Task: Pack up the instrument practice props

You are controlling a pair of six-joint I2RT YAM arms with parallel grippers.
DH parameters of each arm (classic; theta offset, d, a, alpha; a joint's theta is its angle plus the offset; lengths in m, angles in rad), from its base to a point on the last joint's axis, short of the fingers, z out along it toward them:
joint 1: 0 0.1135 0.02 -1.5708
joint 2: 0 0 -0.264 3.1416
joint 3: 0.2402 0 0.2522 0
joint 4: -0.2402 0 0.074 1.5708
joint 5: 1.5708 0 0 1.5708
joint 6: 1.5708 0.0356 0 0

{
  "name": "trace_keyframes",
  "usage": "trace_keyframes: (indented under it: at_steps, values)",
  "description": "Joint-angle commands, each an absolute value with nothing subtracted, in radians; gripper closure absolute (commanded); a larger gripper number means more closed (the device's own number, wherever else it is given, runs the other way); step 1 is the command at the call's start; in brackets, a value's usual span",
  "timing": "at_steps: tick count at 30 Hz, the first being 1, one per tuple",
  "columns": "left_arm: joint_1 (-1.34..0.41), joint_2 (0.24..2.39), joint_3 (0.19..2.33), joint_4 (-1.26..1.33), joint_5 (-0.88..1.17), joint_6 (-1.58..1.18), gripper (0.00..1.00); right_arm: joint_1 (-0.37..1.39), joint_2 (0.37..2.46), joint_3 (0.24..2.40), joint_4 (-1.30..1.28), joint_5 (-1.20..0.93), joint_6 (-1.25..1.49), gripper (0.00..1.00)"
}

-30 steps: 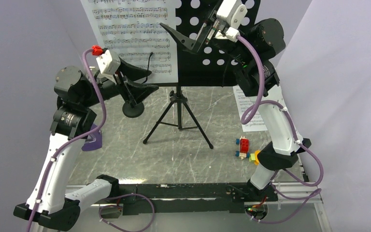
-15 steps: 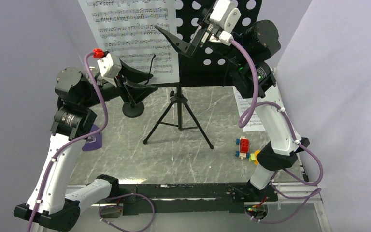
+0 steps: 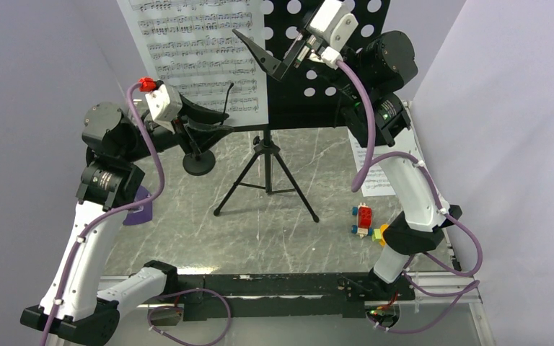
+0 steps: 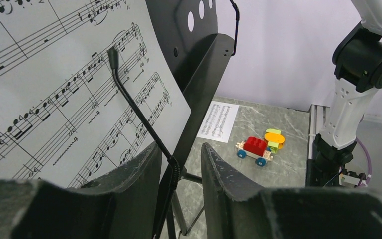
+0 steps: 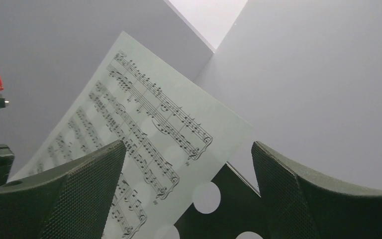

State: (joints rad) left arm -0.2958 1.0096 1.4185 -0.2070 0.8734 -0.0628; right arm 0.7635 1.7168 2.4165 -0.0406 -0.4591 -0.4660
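Music stand (image 3: 199,164) page-holder arm sits between left hand (image 4: 179,150) fingers, narrowly apart, unclamped. Right hand (image 5: 187,149) fingers wide apart, facing sheet music (image 5: 144,119).

Plain lavender-grey walls (image 3: 36,43) rise on either side — evenly lit — around a grey, white-veined, marble-look tabletop (image 3: 260,234).

Sheet-music page (image 3: 195,50) on music stand (image 3: 299,108)
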Motion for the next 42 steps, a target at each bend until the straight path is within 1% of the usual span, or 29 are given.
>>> trace_keyframes:
  at_steps: [1,3,4,6,7,12,18,26,31,35,42]
  values:
    - [-0.301,0.979,1.418,-0.197,0.921,-0.041,0.61,0.774,1.707,2.421,-0.015,-0.421,-0.52,0.01]
    - [-0.301,0.979,1.417,-0.202,0.922,-0.033,0.62,0.777,1.704,2.422,-0.015,-0.446,-0.51,0.01]
    - [-0.301,0.98,1.417,-0.205,0.923,-0.027,0.65,0.78,1.704,2.424,-0.017,-0.455,-0.508,0.01]
    - [-0.301,0.979,1.415,-0.207,0.924,-0.021,0.78,0.792,1.704,2.423,-0.021,-0.452,-0.53,0.01]
    - [-0.301,0.977,1.411,-0.202,0.922,-0.021,0.81,0.8,1.705,2.42,-0.02,-0.439,-0.553,0.01]
    - [-0.301,0.971,1.396,-0.193,0.913,-0.012,0.81,0.82,1.725,2.448,-0.036,-0.443,-0.624,0.01]
    - [-0.301,0.968,1.391,-0.199,0.899,0.027,0.8,0.841,1.687,2.421,-0.029,-0.543,-0.602,0.01]
    - [-0.3,0.965,1.387,-0.203,0.88,0.046,0.8,0.877,1.612,2.354,-0.094,-0.645,-0.569,0.01]
    - [-0.299,0.966,1.383,-0.198,0.876,0.04,0.8,0.879,1.629,2.339,-0.078,-0.604,-0.593,0.01]
    - [-0.298,0.963,1.379,-0.202,0.872,0.047,0.8,0.879,1.668,2.382,-0.07,-0.574,-0.573,0.07]
    - [-0.301,0.961,1.381,-0.211,0.857,0.055,0.78,0.879,1.67,2.387,-0.068,-0.61,-0.487,0.21]
